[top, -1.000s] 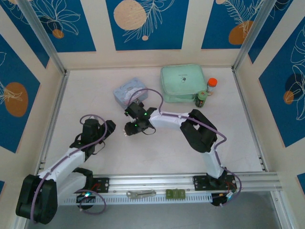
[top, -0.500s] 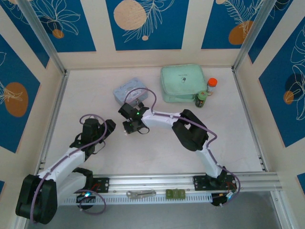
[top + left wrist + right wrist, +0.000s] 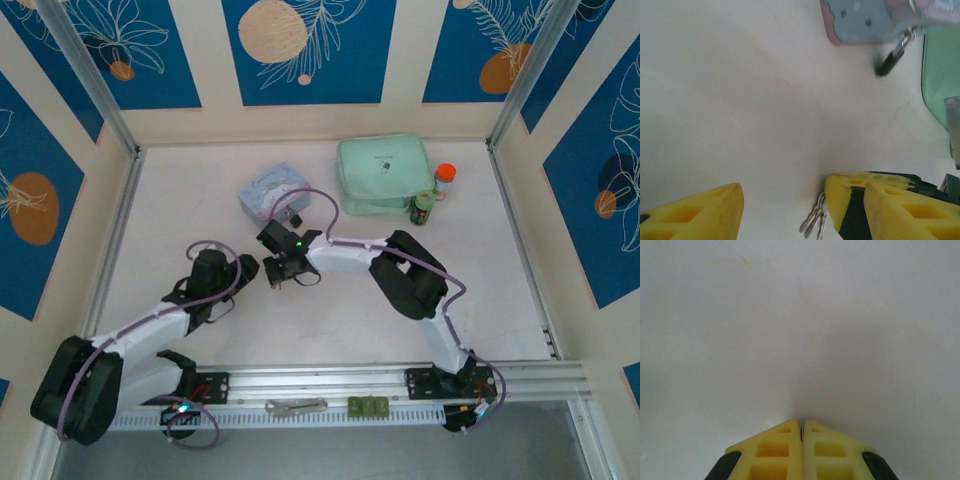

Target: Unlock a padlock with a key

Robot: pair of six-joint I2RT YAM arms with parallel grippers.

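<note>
Left arm: reaches from the near-left base toward mid-worktop, with the left gripper [image 3: 240, 272] low over the pale worktop [image 3: 180, 200].
Left fingers: apart. In the left wrist view the yellow fingers [image 3: 695, 212] stand on either side of an open gap and are not closed on anything.
Key: small silvery bunch [image 3: 814, 220] at the bottom edge of the left wrist view, at the right gripper's closed fingertips.
Right gripper: [image 3: 283, 270] mid-worktop, just beside the left gripper and pointing downward.
Right fingers: pressed together tip to tip [image 3: 785, 445], with bare worktop beyond them. Cannot tell whether anything thin is pinched between them.
Blue tin: pale blue rectangular box [image 3: 270, 190] toward the far side of the worktop, beyond both grippers.
Padlock: dark body with a thin silver shackle [image 3: 888, 62], on the worktop at the near corner of the blue tin. It is tilted, shackle end against the tin's edge, and well apart from the key.
Green pouch: [image 3: 382, 173] right of the blue tin, at the far side.
Bottles: an orange-capped bottle [image 3: 444, 178] and a green bottle [image 3: 422, 208], upright just beside the pouch's right edge.
Rail: a grey metal tool [image 3: 296, 406] and a green block [image 3: 367, 405] on the near rail [image 3: 330, 378], between the arm bases.
</note>
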